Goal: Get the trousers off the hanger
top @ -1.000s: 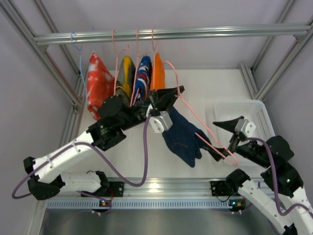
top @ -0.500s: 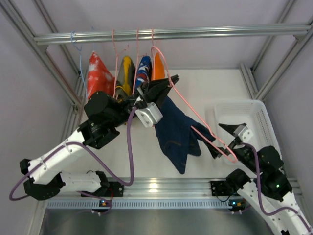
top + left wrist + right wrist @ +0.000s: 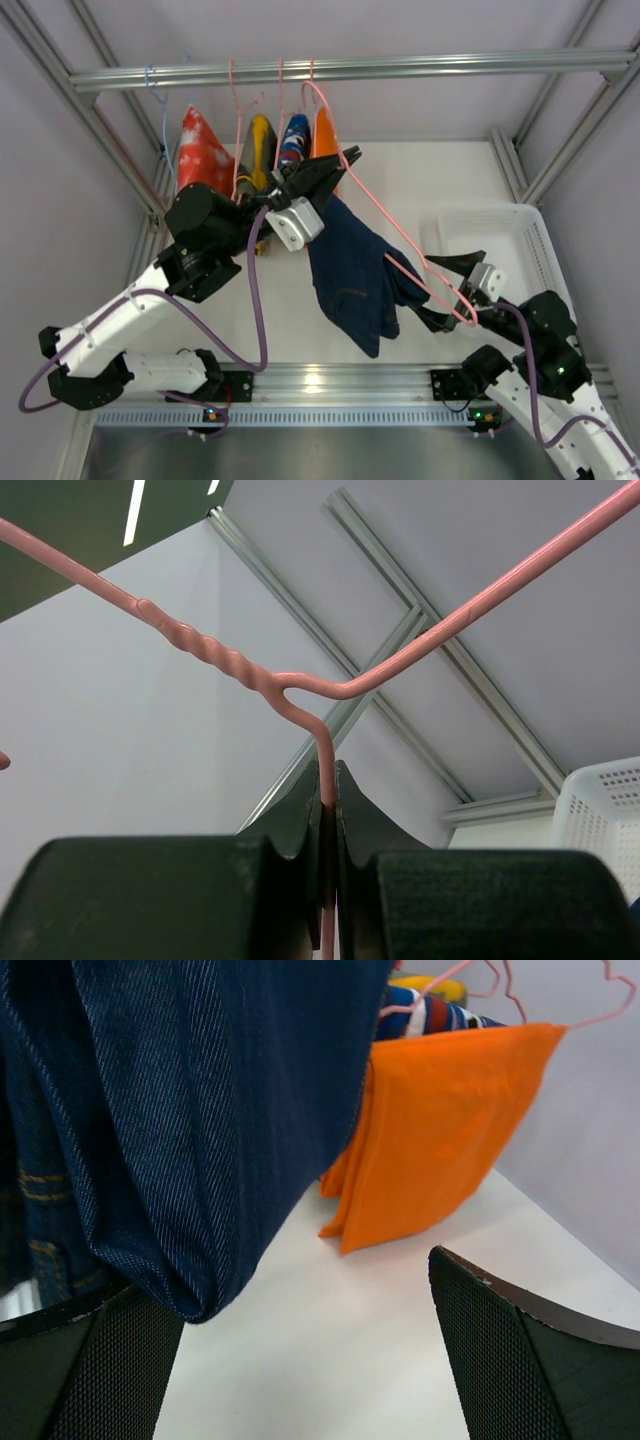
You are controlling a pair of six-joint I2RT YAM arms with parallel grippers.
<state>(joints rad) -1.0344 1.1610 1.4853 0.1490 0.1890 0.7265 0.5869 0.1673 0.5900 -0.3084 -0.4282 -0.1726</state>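
**Left claw clamped on the hanger, trousers draped over it**

Your left claw is clamped on the hanger. The left wrist view shows the fingers pressed together on the pink wire just below its twisted neck, a detail the overhead view does not resolve. From above you get what that wrist camera misses. The hanger slants from up near the rail down toward the near right corner of the worktop. The trousers are draped on it, hanging over the middle of the worktop, nearer its near edge. You cannot tell whether the hook rests on the rail.

Your right claw is spread wide. Its wrist view puts the trouser hem right by the finger on the view's left side, with bare worktop showing between the fingers; contact with the fabric is unclear. The overhead view places that claw at the hanger's low end, beside the white basket at the right edge.

An orange garment hangs behind the trousers, and a red and white garment hangs toward the far left corner.
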